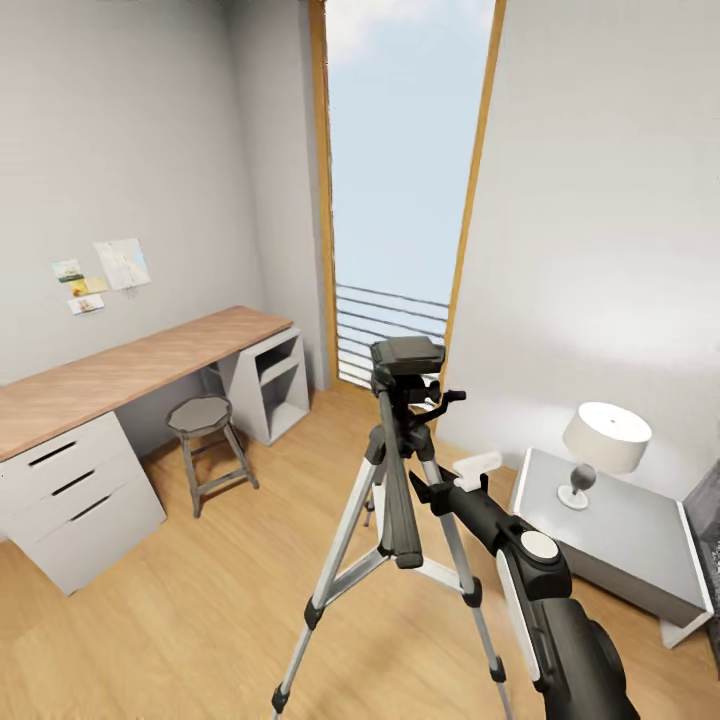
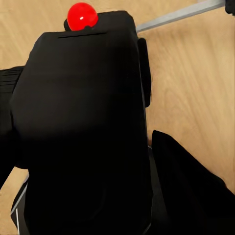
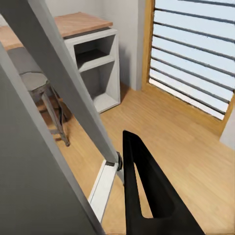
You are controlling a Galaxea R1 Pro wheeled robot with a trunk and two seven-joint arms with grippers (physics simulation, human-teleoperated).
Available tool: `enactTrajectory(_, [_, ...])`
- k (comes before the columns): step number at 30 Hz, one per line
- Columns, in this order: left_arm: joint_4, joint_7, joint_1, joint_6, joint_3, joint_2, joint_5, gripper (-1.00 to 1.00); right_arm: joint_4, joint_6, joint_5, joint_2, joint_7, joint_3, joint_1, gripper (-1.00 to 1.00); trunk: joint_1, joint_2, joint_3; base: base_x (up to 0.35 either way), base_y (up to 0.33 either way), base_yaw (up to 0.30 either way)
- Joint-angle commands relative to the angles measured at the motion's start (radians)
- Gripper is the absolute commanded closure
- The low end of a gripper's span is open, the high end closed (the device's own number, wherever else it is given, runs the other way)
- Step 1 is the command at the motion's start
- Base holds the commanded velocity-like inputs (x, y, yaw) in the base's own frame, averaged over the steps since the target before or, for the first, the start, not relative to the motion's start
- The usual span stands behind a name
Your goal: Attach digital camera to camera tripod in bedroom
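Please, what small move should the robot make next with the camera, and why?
Probably lift the digital camera up toward the camera tripod head. The left wrist view shows the camera close, floor beneath it, so it seems low, while the tripod's top plate looks bare. The right claw is beside the tripod.

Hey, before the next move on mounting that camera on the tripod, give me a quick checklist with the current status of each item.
1. Camera tripod standing upright on the floor: ok.
2. Tripod head plate bare, ready for the camera: ok.
3. Digital camera close in front of the left wrist camera, red dot visible: ok.
4. Left jaws closed on the camera: cannot tell.
5. Right arm near the tripod: ok.
6. Right jaws gripping a leg: cannot tell.
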State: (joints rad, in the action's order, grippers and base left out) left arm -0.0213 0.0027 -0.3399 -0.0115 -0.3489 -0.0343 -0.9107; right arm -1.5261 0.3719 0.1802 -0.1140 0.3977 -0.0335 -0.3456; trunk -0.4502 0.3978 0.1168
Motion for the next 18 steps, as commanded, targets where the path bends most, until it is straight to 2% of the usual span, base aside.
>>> enactTrajectory(1, [0.0,0.0,-0.001,-0.001,-0.009,0.0,-0.007,1.0,-0.002,0.003,0.007,-0.001,0.01,-0.003,-0.001,1.0,0.0,0.002,0.002,-0.345,0.0,0.0])
enactTrajectory(11, [0.0,0.0,-0.001,-0.001,-0.009,-0.001,-0.007,1.0,-0.002,0.001,0.008,-0.001,0.01,-0.003,-0.001,1.0,0.0,0.002,0.002,-0.335,0.0,0.0])
enactTrajectory(18, [0.0,0.0,-0.001,-0.001,-0.009,-0.002,-0.007,1.0,0.002,0.0,0.006,-0.001,0.012,-0.004,-0.001,1.0,0.0,0.002,0.002,-0.108,0.0,0.0])
